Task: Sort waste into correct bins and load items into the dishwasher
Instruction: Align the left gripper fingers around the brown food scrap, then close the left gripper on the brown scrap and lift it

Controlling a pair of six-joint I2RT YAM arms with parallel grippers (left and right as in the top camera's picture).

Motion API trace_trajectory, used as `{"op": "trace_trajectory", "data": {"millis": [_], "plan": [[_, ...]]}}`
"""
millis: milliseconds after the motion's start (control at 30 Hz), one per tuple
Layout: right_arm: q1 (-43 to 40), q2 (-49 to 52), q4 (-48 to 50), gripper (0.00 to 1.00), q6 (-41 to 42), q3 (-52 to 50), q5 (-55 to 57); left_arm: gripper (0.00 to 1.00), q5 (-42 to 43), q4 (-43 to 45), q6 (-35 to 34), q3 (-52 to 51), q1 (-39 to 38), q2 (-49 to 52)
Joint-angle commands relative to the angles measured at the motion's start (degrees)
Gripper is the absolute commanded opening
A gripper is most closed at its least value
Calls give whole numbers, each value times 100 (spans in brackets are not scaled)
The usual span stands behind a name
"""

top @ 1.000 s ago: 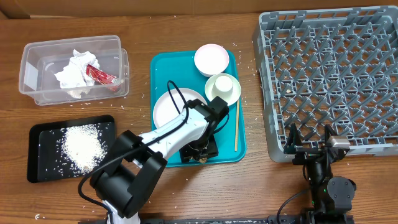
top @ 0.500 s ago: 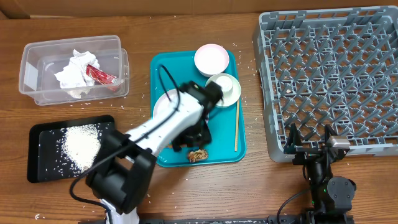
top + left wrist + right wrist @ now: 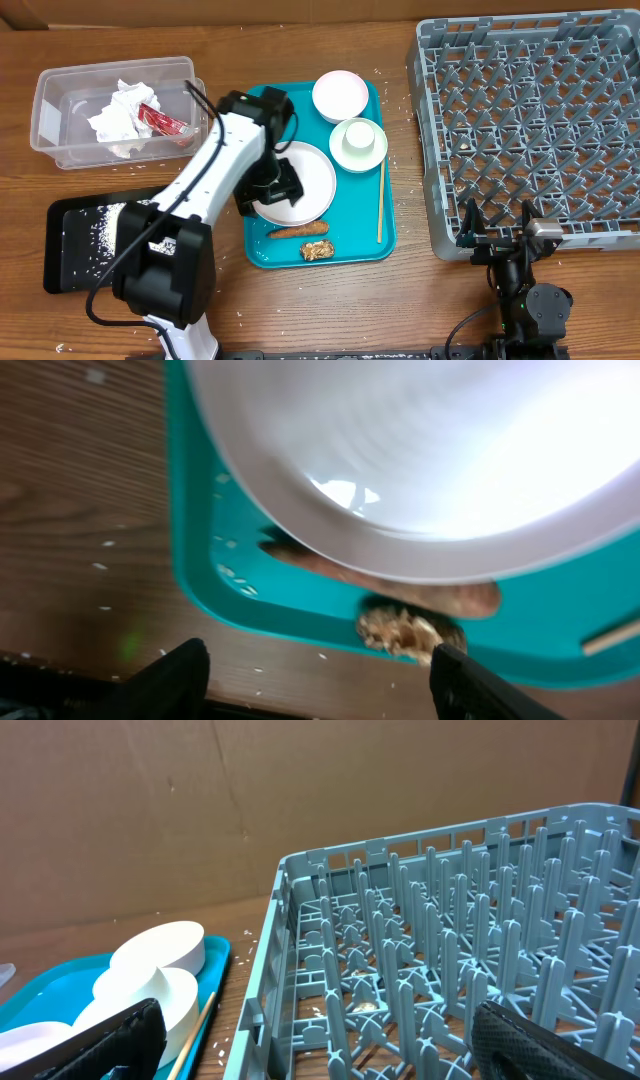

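Note:
The white plate (image 3: 305, 178) lies on the teal tray (image 3: 255, 105). In front of it lie the orange food stick (image 3: 298, 230) and the brown lump (image 3: 318, 250). My left gripper (image 3: 268, 190) hovers over the plate's left edge, open and empty. In the left wrist view the plate (image 3: 420, 450) fills the top, with the stick (image 3: 440, 595) and lump (image 3: 400, 632) below it, between my open fingers (image 3: 320, 680). The pink bowl (image 3: 340, 95) and pale green bowl (image 3: 358, 143) stand behind. The napkin (image 3: 118, 115) and red wrapper (image 3: 160, 122) lie in the clear tub (image 3: 60, 80). My right gripper (image 3: 497, 240) is open at the grey rack's (image 3: 540, 130) front edge.
The black tray (image 3: 75, 250) with rice lies at front left, partly under my left arm. A wooden stick (image 3: 380, 200) lies along the teal tray's right side. The right wrist view shows the rack (image 3: 450, 970), the bowls (image 3: 160, 950) and my open fingers (image 3: 330, 1040). Rice grains are scattered on the table.
My left gripper has moved from over the brown lump at the tray's front back and left to the plate's left edge. The stick and lump now show. The right arm is still.

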Motion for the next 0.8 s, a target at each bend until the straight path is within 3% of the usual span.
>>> {"op": "trace_trajectory", "data": {"millis": [0, 67, 167, 367, 767], "plan": [[33, -46, 37, 100, -35, -57, 55, 77, 352, 85, 481, -31, -485, -48], [33, -46, 37, 100, -35, -59, 55, 82, 352, 175, 404, -114, -791, -48], [33, -46, 37, 100, -35, -57, 55, 100, 352, 411, 164, -332, -1215, -48], [33, -46, 37, 100, -35, -59, 55, 100, 354, 1102, -103, -905, -1652, -48], [33, -46, 37, 100, -35, -59, 55, 100, 684, 2299, -245, -2164, -1572, -48]]}}
